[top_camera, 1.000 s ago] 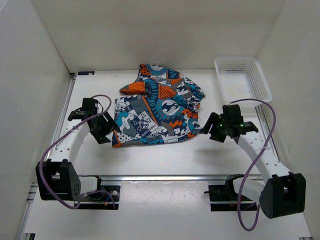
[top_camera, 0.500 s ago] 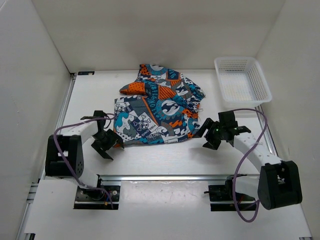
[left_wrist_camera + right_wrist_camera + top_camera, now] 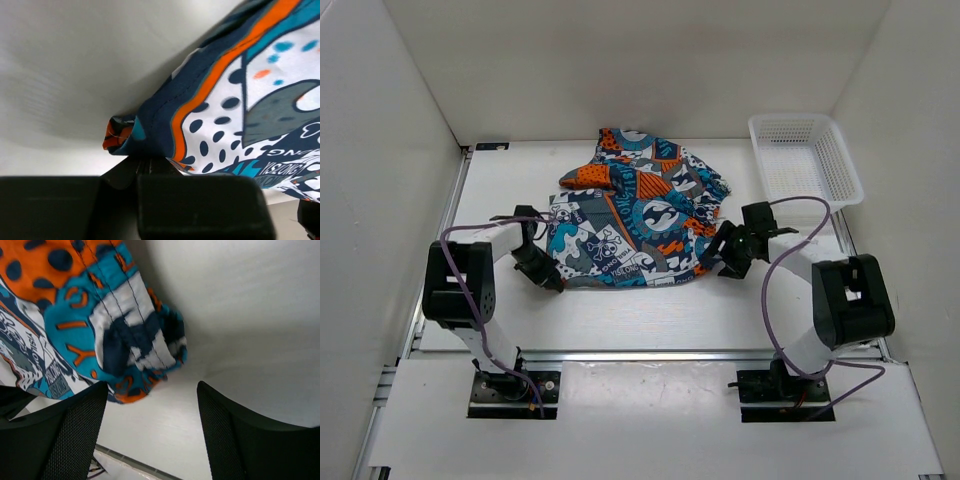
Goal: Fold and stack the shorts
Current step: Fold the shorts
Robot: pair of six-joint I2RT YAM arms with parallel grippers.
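Left fingers (image 3: 200, 205) have closed on the shorts (image 3: 240, 100) by "YSLONG" lettering.

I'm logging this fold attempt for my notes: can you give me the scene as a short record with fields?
shorts: spread on the table, rumpled at the far side
left hand: shut on the shorts' near left corner
right hand: open at the near right corner, not gripping
basket: far right, apart from the shorts

Bright even white light, soft shadow beneath the shorts (image 3: 240, 90), wrist close-ups slightly blurred, overhead sharp
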